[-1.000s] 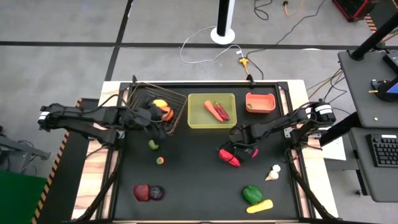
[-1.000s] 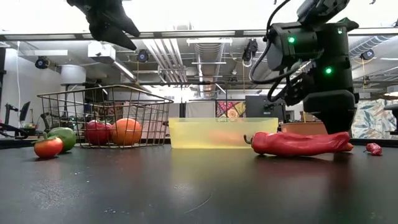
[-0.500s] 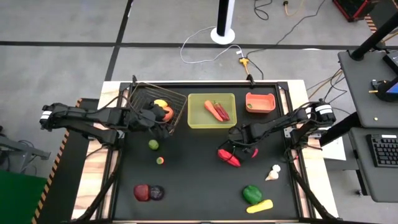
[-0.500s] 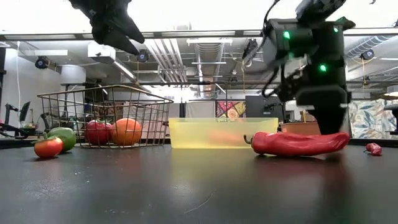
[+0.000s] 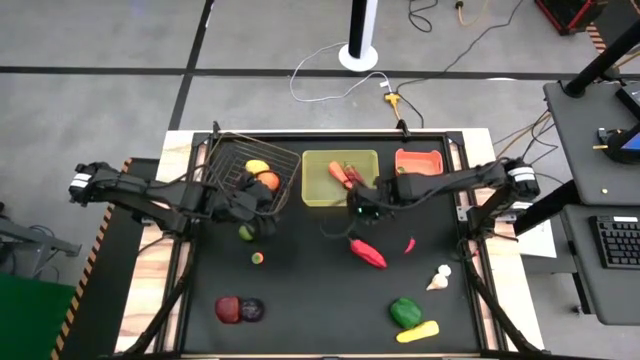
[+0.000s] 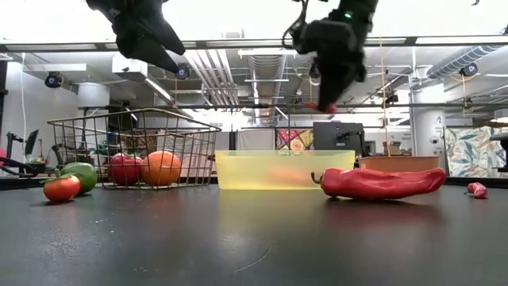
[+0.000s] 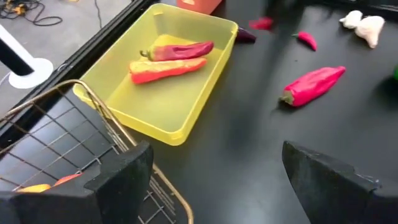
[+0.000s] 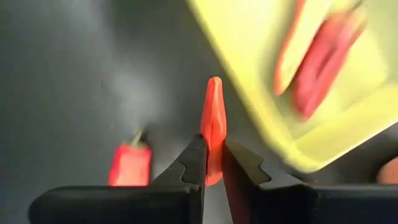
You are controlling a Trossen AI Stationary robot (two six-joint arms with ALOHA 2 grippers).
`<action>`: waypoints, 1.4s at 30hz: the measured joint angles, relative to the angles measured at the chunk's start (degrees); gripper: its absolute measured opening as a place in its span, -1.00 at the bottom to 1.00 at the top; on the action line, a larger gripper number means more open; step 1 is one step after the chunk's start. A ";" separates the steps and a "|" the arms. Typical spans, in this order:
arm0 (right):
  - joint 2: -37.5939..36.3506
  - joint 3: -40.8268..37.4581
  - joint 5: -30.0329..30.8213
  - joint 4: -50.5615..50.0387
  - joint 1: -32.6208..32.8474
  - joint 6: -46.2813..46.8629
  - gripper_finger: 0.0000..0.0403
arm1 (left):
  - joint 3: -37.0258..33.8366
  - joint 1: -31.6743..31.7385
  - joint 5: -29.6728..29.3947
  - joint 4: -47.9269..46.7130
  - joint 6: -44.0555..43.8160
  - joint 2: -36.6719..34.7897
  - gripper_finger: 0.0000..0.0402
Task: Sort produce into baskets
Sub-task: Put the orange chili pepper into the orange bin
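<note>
Item: small red chili (image 8: 213, 127), pinched in my right gripper (image 8: 212, 163) above the table, at the yellow tray's (image 5: 315, 194) five o'clock corner. My left gripper (image 7: 214, 168) (fingers wide apart, empty) hangs beside the wire basket (image 5: 225, 160), probably near the lime (image 5: 245, 233).

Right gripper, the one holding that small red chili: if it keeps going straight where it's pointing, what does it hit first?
Probably the table. The right gripper, shut on the small red chili, points down at the bare table beside the tray; depth is hard to judge.
</note>
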 joint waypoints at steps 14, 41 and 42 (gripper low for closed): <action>0.07 2.30 4.75 -7.33 -22.20 -9.02 -0.84 | -0.02 -5.23 -0.05 -0.35 -3.69 -0.32 0.67; 0.07 -10.91 11.10 -8.78 -39.04 2.49 -0.74 | -0.75 -7.36 -0.07 -4.48 -10.91 -0.06 0.67; 0.07 -11.40 11.03 -8.20 -39.04 2.53 -0.70 | -0.91 -7.45 -0.07 -4.54 -11.11 -0.06 0.67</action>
